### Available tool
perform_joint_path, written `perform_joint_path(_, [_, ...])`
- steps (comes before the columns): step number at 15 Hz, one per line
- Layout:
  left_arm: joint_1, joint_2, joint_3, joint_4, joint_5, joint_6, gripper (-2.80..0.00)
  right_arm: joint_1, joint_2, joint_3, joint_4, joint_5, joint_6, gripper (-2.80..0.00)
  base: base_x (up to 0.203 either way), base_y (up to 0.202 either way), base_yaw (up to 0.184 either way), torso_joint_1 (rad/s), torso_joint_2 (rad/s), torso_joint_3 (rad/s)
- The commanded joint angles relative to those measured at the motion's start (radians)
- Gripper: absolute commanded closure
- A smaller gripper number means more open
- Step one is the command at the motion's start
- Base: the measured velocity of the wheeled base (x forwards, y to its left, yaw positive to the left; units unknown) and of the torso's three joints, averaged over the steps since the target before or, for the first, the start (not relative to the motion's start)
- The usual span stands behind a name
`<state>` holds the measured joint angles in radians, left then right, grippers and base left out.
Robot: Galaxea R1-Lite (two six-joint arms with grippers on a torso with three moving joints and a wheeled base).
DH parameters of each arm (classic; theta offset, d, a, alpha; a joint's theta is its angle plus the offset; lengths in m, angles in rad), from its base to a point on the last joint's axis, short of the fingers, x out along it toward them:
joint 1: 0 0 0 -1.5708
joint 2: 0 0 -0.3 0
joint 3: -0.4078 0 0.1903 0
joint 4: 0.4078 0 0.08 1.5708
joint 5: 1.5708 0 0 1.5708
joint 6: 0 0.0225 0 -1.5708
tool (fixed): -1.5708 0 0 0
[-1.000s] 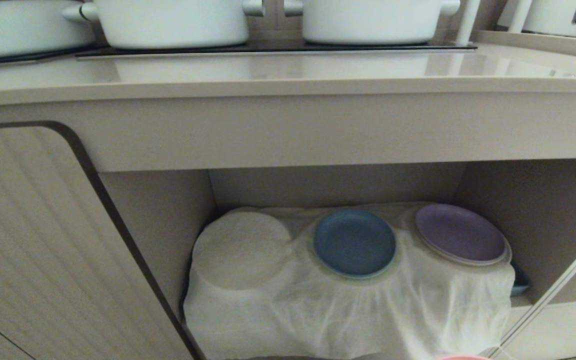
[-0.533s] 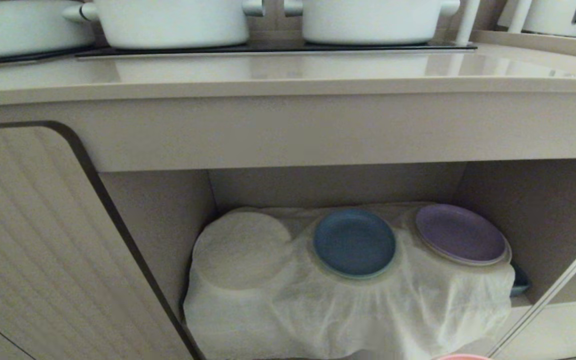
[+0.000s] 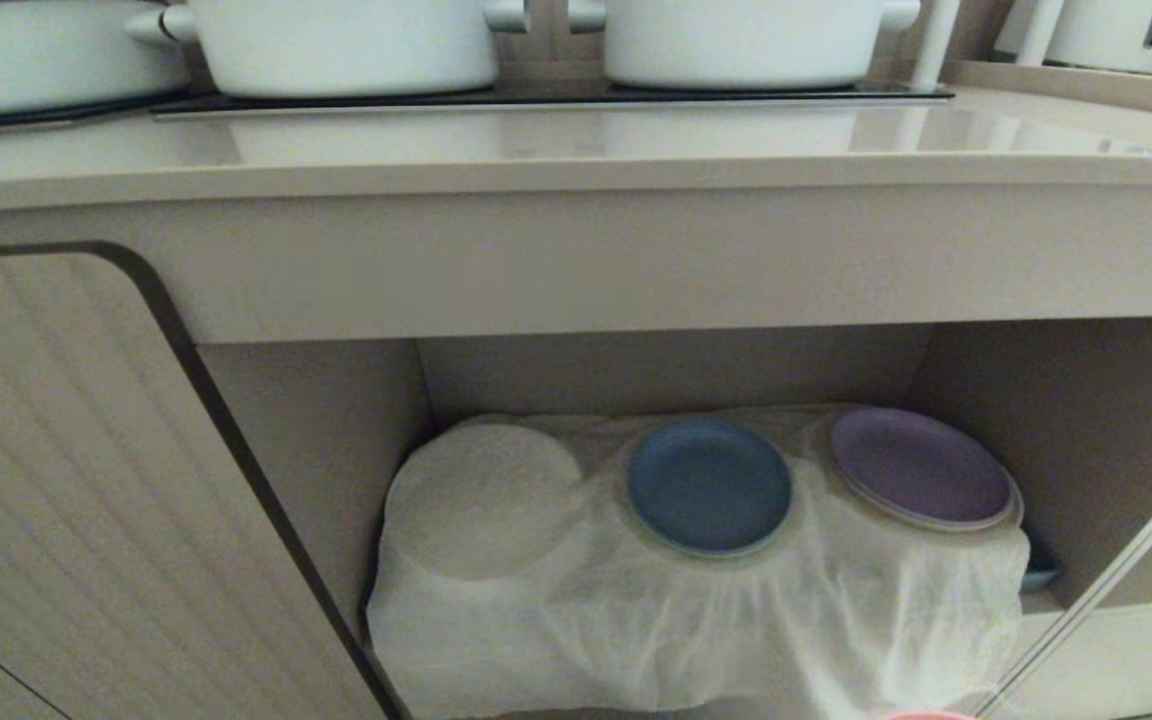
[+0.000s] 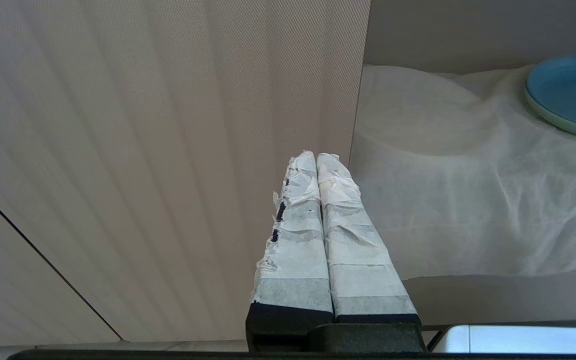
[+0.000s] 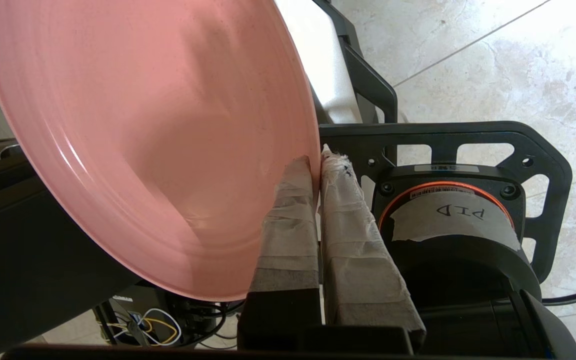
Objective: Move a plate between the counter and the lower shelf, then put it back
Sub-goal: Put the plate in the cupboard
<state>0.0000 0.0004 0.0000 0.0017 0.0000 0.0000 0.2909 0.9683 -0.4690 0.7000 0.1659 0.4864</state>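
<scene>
The pink plate (image 5: 143, 140) fills much of the right wrist view, its rim pinched between the taped fingers of my right gripper (image 5: 317, 162), which is shut on it. Only a sliver of the plate (image 3: 926, 715) shows at the bottom edge of the head view, below the lower shelf (image 3: 676, 370). The beige counter (image 3: 576, 150) runs across the top of the head view. My left gripper (image 4: 316, 156) is shut and empty, parked in front of the ribbed cabinet door (image 4: 168, 150).
On the shelf a white cloth (image 3: 696, 620) drapes over mounds, with a blue plate (image 3: 708, 485) and a purple plate (image 3: 921, 468) on top. White pots (image 3: 336, 45) stand on the black hob (image 3: 536, 97). My own base (image 5: 448, 190) and tiled floor (image 5: 518, 75) lie beneath the plate.
The pink sliver at the head view's bottom edge has stayed in place. Nothing has moved.
</scene>
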Motion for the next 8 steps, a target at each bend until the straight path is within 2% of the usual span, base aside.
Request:
perform_joint_path(1, [0.0, 0.0, 0.0, 0.0, 0.0, 0.0, 0.0, 0.002, 0.0, 0.001, 0.004, 0.001, 0.003, 0.0, 0.0, 0.0, 0.0, 0.0, 0.0, 0.0])
perform_joint_path(8, [0.0, 0.0, 0.0, 0.0, 0.0, 0.0, 0.0, 0.008, 0.001, 0.004, 0.004, 0.001, 0.004, 0.0, 0.0, 0.0, 0.0, 0.0, 0.0, 0.0])
